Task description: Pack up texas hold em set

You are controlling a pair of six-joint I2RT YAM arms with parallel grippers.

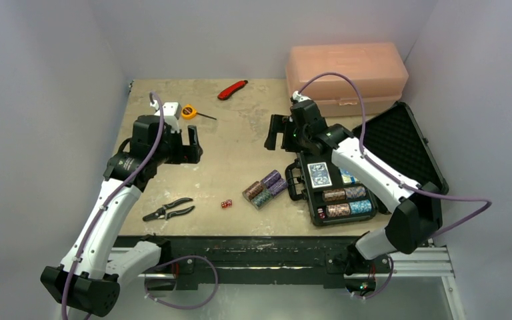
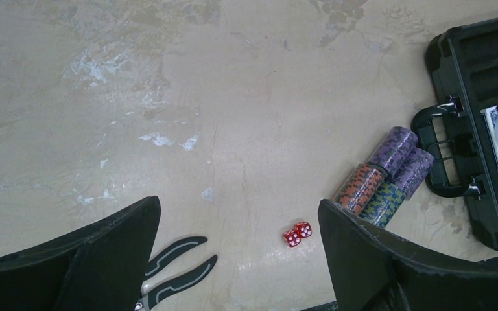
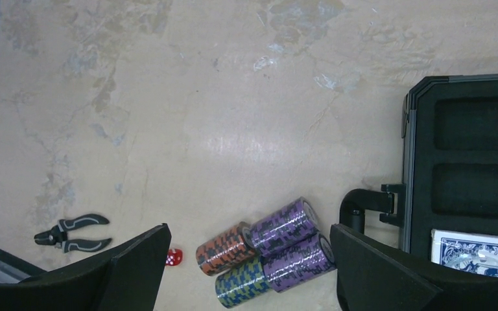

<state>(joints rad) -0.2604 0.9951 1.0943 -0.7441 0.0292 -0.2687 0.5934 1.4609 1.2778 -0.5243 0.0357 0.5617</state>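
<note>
Left gripper and right gripper both hang spread wide and empty over bare tabletop. Chip rolls crowd the open case by its handle edge, with dice nearby.

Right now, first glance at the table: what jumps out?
The open black case at the near right stands out, foam lid up, with a card deck already inside. Just left of it, four loose chip rolls lie bundled on the table, with two red dice further left. A big pink box sits in the far right corner, and the left gripper and right gripper hang open above the table.
</note>
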